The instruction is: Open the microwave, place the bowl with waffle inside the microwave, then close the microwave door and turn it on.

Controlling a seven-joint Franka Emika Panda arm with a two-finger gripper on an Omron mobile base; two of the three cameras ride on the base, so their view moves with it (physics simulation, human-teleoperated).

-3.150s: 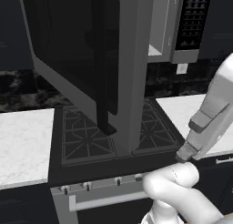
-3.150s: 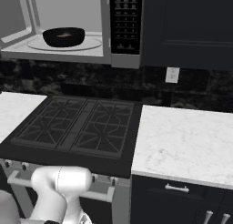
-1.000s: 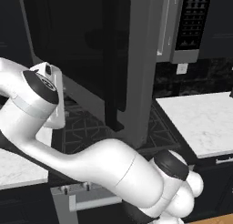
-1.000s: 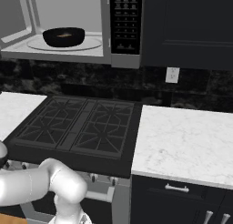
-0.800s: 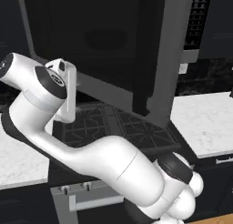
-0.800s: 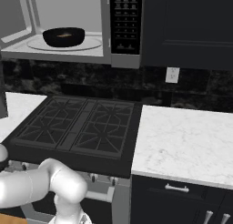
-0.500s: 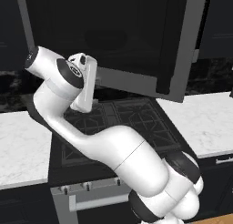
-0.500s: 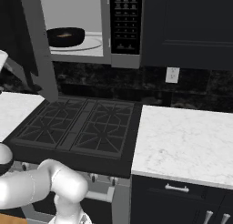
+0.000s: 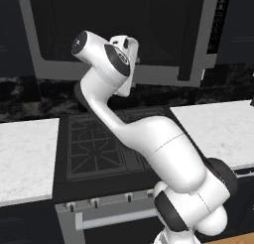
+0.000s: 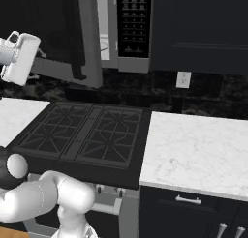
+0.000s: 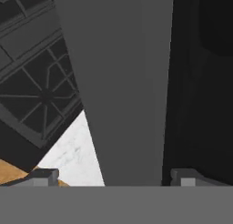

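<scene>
Microwave door swings nearly shut as the robot's tool, fingers spread wide and holding nothing, presses at its grey frame, which stands directly ahead between the two fingertips. Below and to one side of the tool lie a strip of white worktop and the black stove. Farther beyond the tool, the black bar handle marks the door's free edge, with the microwave and its button panel behind. Rigid, hinged and probably fairly light, the door likely answers best to a flat push on the frame or a grip on the handle.
</scene>
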